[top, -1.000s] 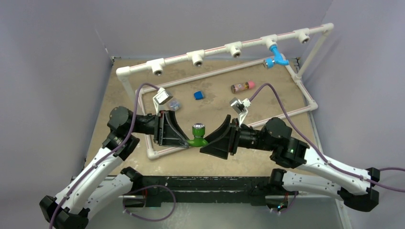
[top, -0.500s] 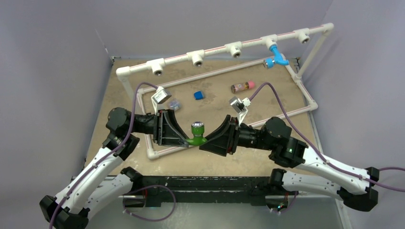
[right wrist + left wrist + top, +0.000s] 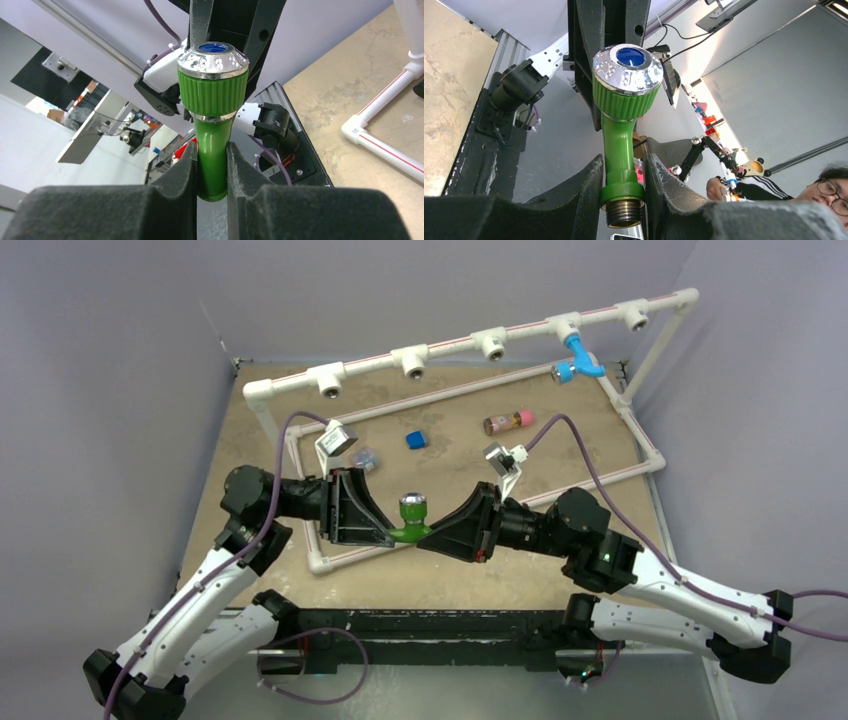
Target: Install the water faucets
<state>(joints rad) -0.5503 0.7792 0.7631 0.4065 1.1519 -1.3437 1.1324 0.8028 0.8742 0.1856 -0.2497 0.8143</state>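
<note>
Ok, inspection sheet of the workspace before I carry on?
Surface: tan tabletop, white pipe frame standing on it.
Job's things: green faucet held off the table between both arms; blue faucet fitted to a top-rail tee.
Clutter: pink-capped cylinder, blue block, small clear piece, all inside the frame.
Grippers: left gripper shut on green faucet's threaded end; right gripper shut on its stem.
Cables: purple cable looped over each arm.
Surroundings: plain walls; person in glasses at left-wrist view's edge.
</note>
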